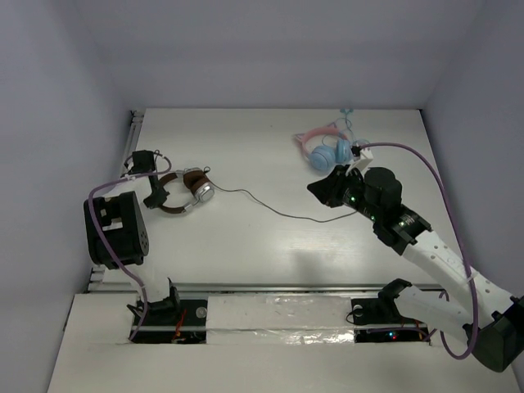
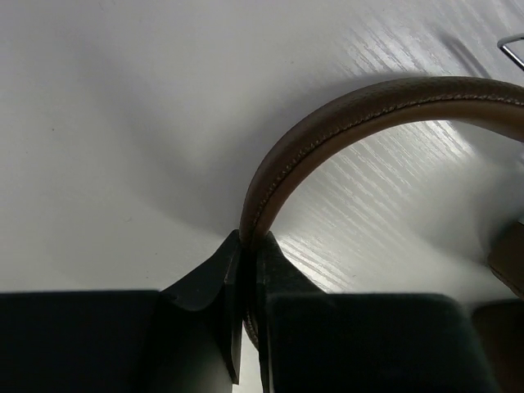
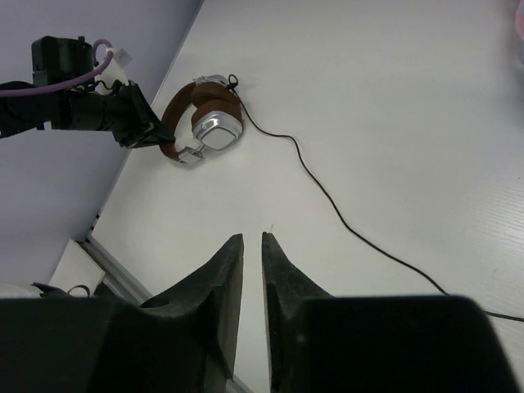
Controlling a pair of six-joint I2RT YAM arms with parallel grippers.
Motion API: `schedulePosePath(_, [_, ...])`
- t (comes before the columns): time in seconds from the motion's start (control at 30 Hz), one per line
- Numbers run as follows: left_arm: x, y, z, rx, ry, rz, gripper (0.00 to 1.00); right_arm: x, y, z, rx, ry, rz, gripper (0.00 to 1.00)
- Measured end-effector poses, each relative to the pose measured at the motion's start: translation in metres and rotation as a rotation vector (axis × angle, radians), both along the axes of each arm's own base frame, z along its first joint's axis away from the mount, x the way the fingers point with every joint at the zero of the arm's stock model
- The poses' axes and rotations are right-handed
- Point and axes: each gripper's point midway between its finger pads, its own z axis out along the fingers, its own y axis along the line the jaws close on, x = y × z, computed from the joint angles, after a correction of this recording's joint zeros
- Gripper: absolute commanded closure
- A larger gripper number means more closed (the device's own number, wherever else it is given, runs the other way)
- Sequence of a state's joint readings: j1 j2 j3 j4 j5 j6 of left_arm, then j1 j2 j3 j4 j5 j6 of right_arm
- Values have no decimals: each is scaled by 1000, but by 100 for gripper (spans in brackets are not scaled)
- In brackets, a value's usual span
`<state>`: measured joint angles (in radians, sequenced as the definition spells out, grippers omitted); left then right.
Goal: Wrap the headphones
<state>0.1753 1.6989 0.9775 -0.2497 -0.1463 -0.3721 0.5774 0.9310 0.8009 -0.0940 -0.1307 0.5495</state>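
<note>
The headphones lie on their side at the left of the table, close to the left wall, with the brown headband arching off the surface and the silver-and-brown earcups folded together beside it. Their thin dark cable is not wound at all: it leaves the earcup and trails loosely to the right across the table in one long, gently curved line, its far end lying near the right arm. The left gripper has its fingers pressed together on the headband, pinching the leather edge-on near one end of the arch, so the headphones are anchored. The right gripper hovers well apart from them over the middle-right of the table, its fingers only a narrow gap apart with nothing between them, pointing almost sideways towards the left. By the look of it, the task is at its opening stage: the hold on the headband is secured, while picking up the cable and winding it round the headphones is all left to do. The pink-and-blue headphones sit at the far right, apart from the work.
</note>
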Motion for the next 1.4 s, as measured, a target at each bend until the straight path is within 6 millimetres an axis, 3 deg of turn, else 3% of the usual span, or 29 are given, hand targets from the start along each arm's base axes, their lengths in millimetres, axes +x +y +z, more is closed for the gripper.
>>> schedulePosePath(0.2, [2, -5, 2, 28, 13, -37, 100, 2, 3, -5, -2, 1, 9, 88])
schedulePosePath(0.27, [7, -20, 8, 50, 9, -88, 100, 1, 4, -11, -9, 12, 17, 87])
schedulePosePath(0.33, [16, -48, 22, 63, -9, -173, 100, 2, 6, -15, -14, 19, 29, 84])
schedulePosePath(0.43, [36, -98, 60, 40, -100, -321, 100, 3, 12, -21, -24, 24, 56, 69])
schedulePosePath(0.47, [41, -111, 74, 24, -133, -361, 100, 4, 14, -24, -31, 28, 64, 54])
schedulePosePath(0.5, [44, -123, 90, 6, -165, -397, 100, 5, 15, -27, -36, 35, 69, 48])
schedulePosePath(0.57, [52, -137, 125, -30, -240, -443, 100, 6, 16, -33, -54, 39, 78, 33])
schedulePosePath(0.67, [61, -143, 176, -64, -357, -470, 100, 7, 16, -36, -70, 32, 84, 25])
schedulePosePath(0.77, [61, -149, 217, -97, -454, -502, 100, 7, 16, -38, -79, 23, 88, 24])
schedulePosePath(0.9, [53, -161, 251, -150, -522, -562, 100, 9, 21, -42, -86, 19, 115, 23])
schedulePosePath(1.27, [34, -188, 289, -267, -600, -675, 100, 25, 29, -94, -133, 76, 109, 25])
schedulePosePath(1.4, [34, -194, 314, -291, -655, -694, 100, 33, 32, -114, -152, 103, 102, 25])
